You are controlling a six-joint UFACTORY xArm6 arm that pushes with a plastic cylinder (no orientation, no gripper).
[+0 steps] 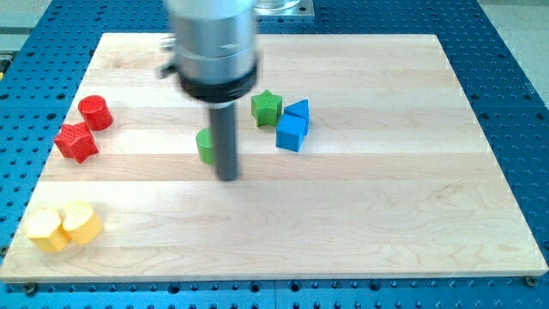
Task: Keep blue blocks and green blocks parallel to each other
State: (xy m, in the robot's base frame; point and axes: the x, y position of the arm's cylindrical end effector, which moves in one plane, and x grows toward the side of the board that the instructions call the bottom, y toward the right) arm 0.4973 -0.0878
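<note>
Far to the view's left of my tip (227, 177), on the worktop (386, 215), lie two yellow blocks (62, 227), a red star block (75, 142) and a red cylinder (95, 112); the green block (204, 146) touches the rod's left side, just up-left of my tip; right and up sit the green star block (267, 107), the blue triangular block (298, 109) and the blue cube (291, 133), clustered; there is no pincer to spread or press, only the rod; the next push likely turns on that left-side green block.

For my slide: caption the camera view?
Rod tip beside a green block; green star and two blue blocks nearby.
</note>
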